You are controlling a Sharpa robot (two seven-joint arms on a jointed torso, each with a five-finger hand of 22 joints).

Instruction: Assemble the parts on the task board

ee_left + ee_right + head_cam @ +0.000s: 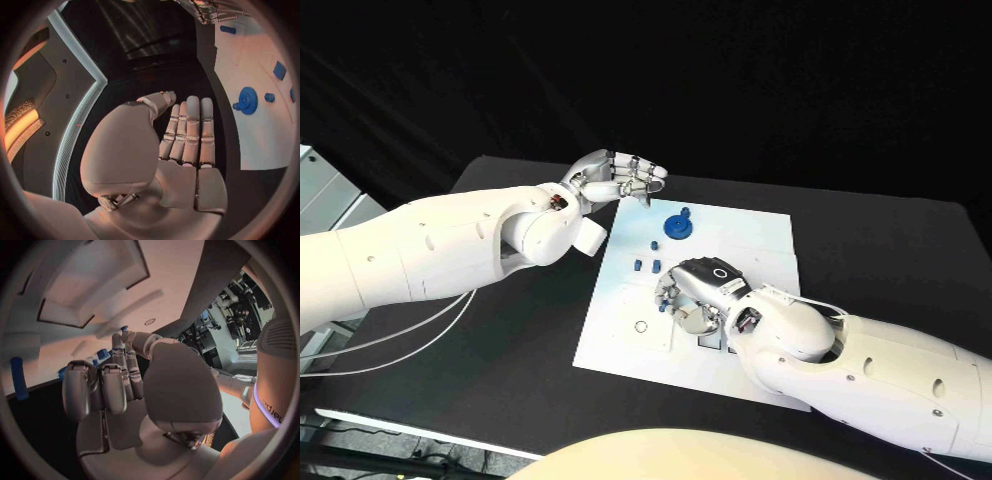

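Right hand low over white task board, black table, dark backdrop

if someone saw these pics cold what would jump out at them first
Most likely the white rectangular task board bright against the black table, with the round blue gear-like part standing near its far edge. Next, the two silver many-fingered hands: the right hand is over the middle of the board, and the left hand hangs by the board's far left corner, its fingers together and nothing in it.
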